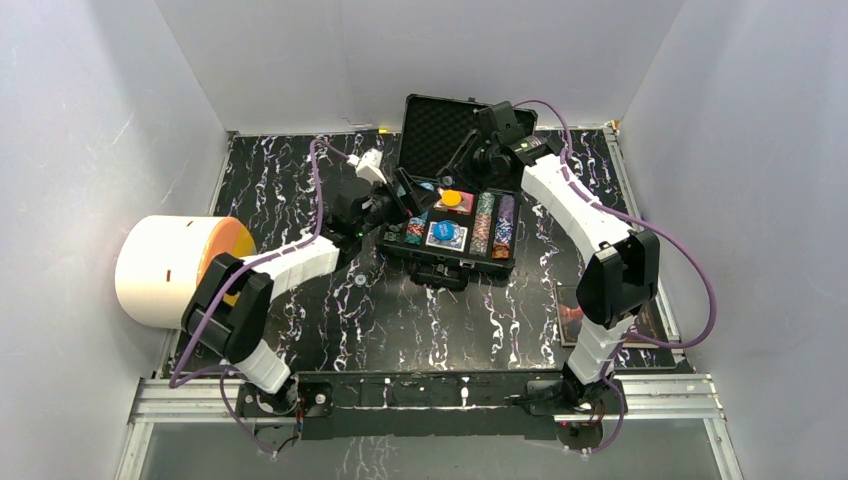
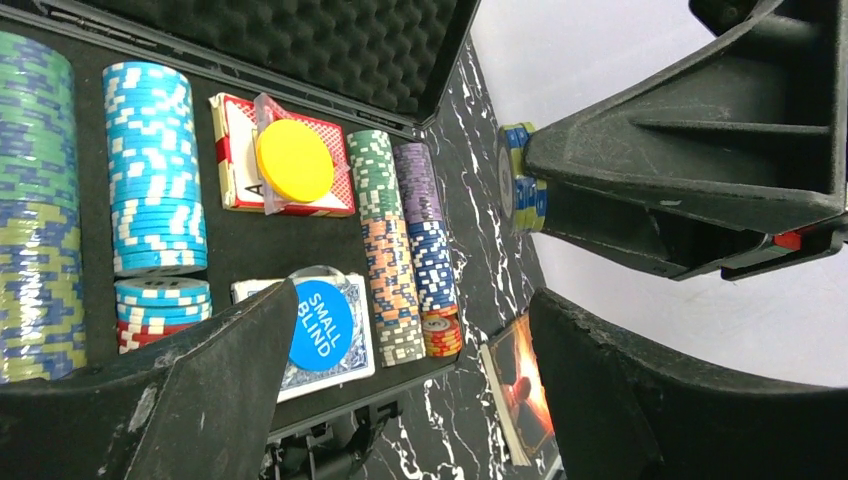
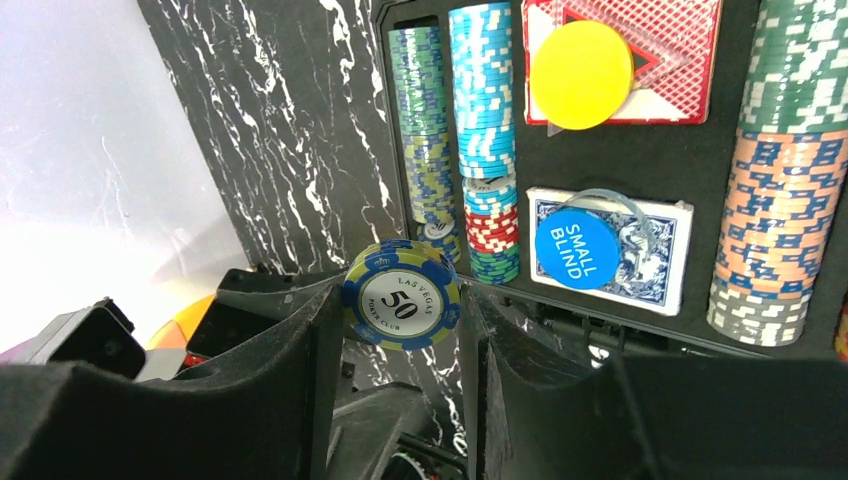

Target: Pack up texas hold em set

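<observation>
Marbled table [image 1: 420,330] bears case [image 1: 445,125]; right-wrist view alone shows chip [image 3: 401,294] face.

The case lid [image 2: 300,40] is lined with matt, soft-looking egg-crate foam. The tabletop [image 3: 280,130] is a glossy black marble-patterned sheet. The yellow disc [image 3: 581,75] is smooth plastic; the 50 chip [image 3: 401,295] shines slightly.

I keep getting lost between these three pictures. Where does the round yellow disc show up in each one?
Top external: yellow disc at mid-picture, inside the open case.
Left wrist: yellow disc upper left of centre, lying on the red cards.
Right wrist: yellow disc at the top, right of centre.
Shared landmark: the blue SMALL BLIND disc close by.
</observation>
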You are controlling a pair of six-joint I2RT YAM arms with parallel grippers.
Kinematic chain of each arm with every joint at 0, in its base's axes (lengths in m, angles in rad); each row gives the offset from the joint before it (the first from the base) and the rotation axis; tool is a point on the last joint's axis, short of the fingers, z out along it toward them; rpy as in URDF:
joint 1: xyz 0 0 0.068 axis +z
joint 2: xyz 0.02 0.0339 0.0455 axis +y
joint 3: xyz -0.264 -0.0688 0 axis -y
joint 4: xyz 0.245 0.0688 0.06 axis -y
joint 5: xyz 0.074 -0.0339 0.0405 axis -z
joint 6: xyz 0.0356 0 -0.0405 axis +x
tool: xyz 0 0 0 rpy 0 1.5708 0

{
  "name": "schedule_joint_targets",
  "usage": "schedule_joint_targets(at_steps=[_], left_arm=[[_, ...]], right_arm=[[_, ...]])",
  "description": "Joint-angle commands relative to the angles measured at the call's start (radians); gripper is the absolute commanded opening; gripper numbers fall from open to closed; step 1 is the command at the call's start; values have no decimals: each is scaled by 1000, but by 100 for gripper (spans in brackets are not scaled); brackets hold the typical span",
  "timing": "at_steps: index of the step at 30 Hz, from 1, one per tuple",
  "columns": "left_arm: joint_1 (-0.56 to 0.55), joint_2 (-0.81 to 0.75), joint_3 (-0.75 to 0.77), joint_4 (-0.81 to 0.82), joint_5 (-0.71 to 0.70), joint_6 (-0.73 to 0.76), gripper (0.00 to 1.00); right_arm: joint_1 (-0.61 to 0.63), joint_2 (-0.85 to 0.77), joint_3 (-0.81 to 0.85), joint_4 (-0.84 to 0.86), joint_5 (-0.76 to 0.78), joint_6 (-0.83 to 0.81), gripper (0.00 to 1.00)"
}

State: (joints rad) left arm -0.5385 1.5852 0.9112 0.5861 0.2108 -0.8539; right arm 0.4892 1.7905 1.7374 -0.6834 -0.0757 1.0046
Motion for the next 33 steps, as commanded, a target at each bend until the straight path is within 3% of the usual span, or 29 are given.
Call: schedule_joint_targets(at_steps=[1,9,14,23,26,30,33], left_arm=[[-25,0,33,152,-79,70,84],[-44,44,39,270,-66,84,82],[-47,62,59,271,-95,43,63],[-56,119,105,271,-86,-3,38],[-57,117,103,271,-90,24,21],[-56,108,91,269,-84,77,0],[-55,82,69,257,-62,141,0]], right_arm=[[2,-39,10,2,-41,55,40],[2,-24,14,-2,-52,51,40],[2,-16,20,1,-70,52,41],[1,-15,-30,21,-82,54,41],[2,-21,-38,27,-78,48,41],[-7,-33,-47,46,-79,20,54],[-32,-42,-41,51,-89,-17,74]])
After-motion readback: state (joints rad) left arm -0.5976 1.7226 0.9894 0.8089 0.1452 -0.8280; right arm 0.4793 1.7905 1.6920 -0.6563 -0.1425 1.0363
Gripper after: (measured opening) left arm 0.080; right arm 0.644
